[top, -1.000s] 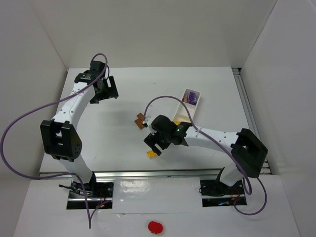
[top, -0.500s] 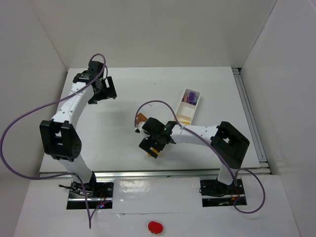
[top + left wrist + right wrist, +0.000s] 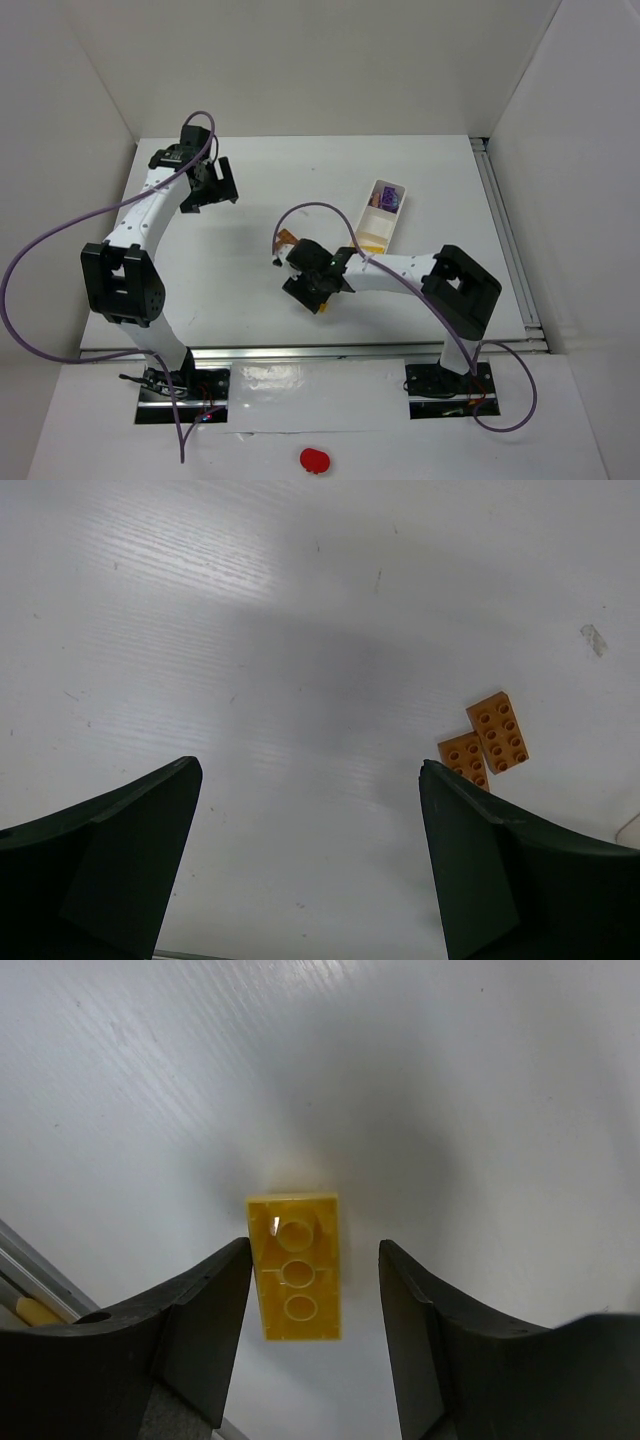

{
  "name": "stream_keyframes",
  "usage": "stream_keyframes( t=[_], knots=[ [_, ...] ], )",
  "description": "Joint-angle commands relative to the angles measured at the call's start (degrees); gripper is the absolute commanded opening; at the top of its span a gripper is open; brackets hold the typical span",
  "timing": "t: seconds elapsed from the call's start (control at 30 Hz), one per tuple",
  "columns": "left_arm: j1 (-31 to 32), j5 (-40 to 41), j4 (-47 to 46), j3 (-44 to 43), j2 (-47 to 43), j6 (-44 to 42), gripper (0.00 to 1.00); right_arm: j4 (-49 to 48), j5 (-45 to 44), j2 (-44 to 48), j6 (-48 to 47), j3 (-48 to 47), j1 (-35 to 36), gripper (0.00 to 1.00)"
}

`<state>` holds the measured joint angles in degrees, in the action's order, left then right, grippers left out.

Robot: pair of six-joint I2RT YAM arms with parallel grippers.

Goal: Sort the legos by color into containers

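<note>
A yellow lego [image 3: 297, 1275] lies underside up on the white table, between the open fingers of my right gripper [image 3: 312, 1305]; its left edge is close to the left finger. In the top view the right gripper [image 3: 314, 291] covers it. Two orange-brown legos [image 3: 497, 732] lie side by side; in the top view they [image 3: 286, 238] sit under the right arm's cable. The white tray [image 3: 372, 225] holds purple legos [image 3: 391, 201] in its far compartment and yellow ones in a nearer one. My left gripper [image 3: 207, 184] is open and empty at the far left, over bare table [image 3: 310, 860].
A purple cable loops from the right wrist over the orange-brown legos. A metal rail [image 3: 300, 350] runs along the table's near edge. A red blob [image 3: 314, 459] lies in front of the arm bases. White walls stand on three sides.
My right gripper has moved left and down onto the yellow lego, which now sits between its open fingers. The left arm has barely moved.
</note>
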<state>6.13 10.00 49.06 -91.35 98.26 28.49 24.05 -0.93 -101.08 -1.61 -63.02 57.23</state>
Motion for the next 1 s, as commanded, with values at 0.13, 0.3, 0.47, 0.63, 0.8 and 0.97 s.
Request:
stream_keyframes(
  t=[0.13,0.3,0.47,0.63,0.8,0.97],
  knots=[
    [1.77,-3.41,-1.16,1.34,-3.16,0.34,1.0,-3.05,-0.21,1.76,3.45,3.25,-0.02,0.61],
    [3.44,-3.94,-1.16,2.57,-5.97,1.39,1.0,-4.19,-2.67,2.29,6.87,4.49,-0.02,0.52],
    [4.06,-5.95,-1.16,3.72,-8.35,1.92,1.0,-5.94,-6.79,8.24,11.44,5.02,-0.02,0.33],
    [5.9,-6.48,-1.85,4.95,-8.87,0.78,1.0,-2.35,-20.56,13.88,15.31,0.72,-0.02,0.32],
    [6.53,-8.59,-4.05,7.42,-8.87,0.16,1.0,0.02,-31.23,15.74,15.32,-1.4,-2.38,0.32],
    [7.67,-9.91,-5.99,10.4,-9.48,-0.37,1.0,-1.2,-36.59,14.07,14.27,-1.4,-7.74,0.33]
  ],
)
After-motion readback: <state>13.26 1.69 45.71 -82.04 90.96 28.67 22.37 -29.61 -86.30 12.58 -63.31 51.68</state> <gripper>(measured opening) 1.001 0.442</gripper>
